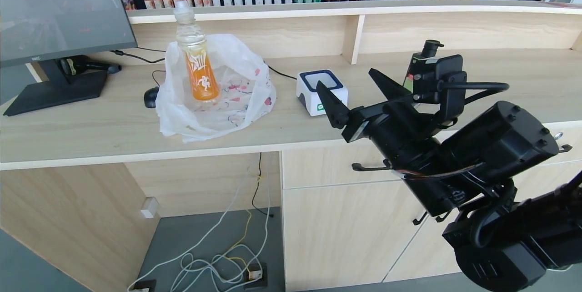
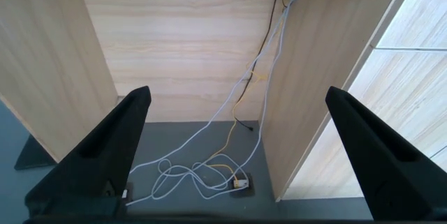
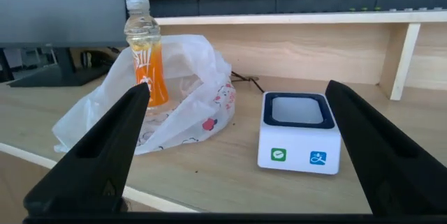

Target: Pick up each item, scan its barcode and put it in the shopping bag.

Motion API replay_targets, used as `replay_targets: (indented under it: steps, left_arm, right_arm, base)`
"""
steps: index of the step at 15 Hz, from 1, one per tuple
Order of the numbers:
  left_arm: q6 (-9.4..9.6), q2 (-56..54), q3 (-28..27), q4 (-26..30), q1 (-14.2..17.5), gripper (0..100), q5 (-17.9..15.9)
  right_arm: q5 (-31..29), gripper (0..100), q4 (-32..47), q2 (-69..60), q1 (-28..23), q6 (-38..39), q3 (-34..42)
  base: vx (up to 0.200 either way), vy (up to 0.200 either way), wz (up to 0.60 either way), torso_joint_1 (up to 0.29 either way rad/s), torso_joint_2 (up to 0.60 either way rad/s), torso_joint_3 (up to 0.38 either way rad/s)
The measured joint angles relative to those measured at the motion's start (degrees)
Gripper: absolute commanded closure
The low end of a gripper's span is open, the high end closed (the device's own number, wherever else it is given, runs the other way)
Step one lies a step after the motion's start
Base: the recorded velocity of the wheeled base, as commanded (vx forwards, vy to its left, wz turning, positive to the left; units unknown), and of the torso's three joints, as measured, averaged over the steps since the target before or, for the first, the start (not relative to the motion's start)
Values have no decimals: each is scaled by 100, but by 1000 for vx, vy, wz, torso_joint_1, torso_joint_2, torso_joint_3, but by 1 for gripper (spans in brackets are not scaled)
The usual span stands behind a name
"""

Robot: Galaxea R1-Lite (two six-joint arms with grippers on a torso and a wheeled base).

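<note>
My right gripper (image 1: 359,96) hangs just in front of the counter (image 1: 113,123), its jaws spread wide with nothing between them. They point toward the white barcode scanner (image 1: 322,92), which sits near them on the counter top. My left gripper (image 2: 237,93) is equally wide open and empty, down low and facing the recess under the counter.

To the left of the scanner, the white plastic shopping bag (image 1: 245,87) lies slumped open. An orange drink bottle (image 1: 198,69) stands upright inside it, so I judge that item done. The next candidate is the dark bottle (image 1: 431,48) with a black cap, standing on the counter behind my right wrist camera.

To pick it well, I would swing the right arm outward first, away from the scanner, and come at the bottle level. I would close on its body below the shoulder and keep the label side free to show to the scanner's window. A grip over the label would likely spoil the scan.

The head view gives me that dark bottle, though the wrist mount covers most of it. The right wrist view faces the other way and gives me the scanner's dark window and front face squarely, with the bag's folds beside it. The left wrist view adds the loose cables (image 2: 209,175) on the floor of the recess.
</note>
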Motion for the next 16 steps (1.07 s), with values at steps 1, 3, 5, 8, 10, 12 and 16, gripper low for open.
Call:
replay_targets:
  steps: [1,3,5,8,10,12,16]
  left_arm:
    - [0,0,0,13,-15,0,2]
    - [-1,0,0,6,-5,0,2]
    - [-1,0,0,9,-5,0,0]
    - [0,0,0,11,-5,0,2]
    - [-1,0,0,9,-5,0,2]
    - [-9,0,0,9,-5,0,0]
    - [-9,0,0,9,-5,0,0]
  right_arm:
    - [2,0,-16,-5,13,2,-15]
    - [-5,0,0,1,-12,2,-12]
    - [6,0,-5,0,16,2,-15]
    - [2,0,-2,0,10,5,-15]
    - [4,0,-5,0,7,2,-15]
    - [4,0,0,1,10,2,-9]
    - [2,0,2,12,5,2,10]
  base:
    - [0,-200,0,7,7,-2]
    - [0,-200,0,15,5,-2]
    - [0,-200,0,-5,0,5]
    - [0,-200,0,4,4,1]
    - [0,-200,0,0,0,2]
    - [0,-200,0,0,-2,2]
    - [0,-200,0,4,-1,4]
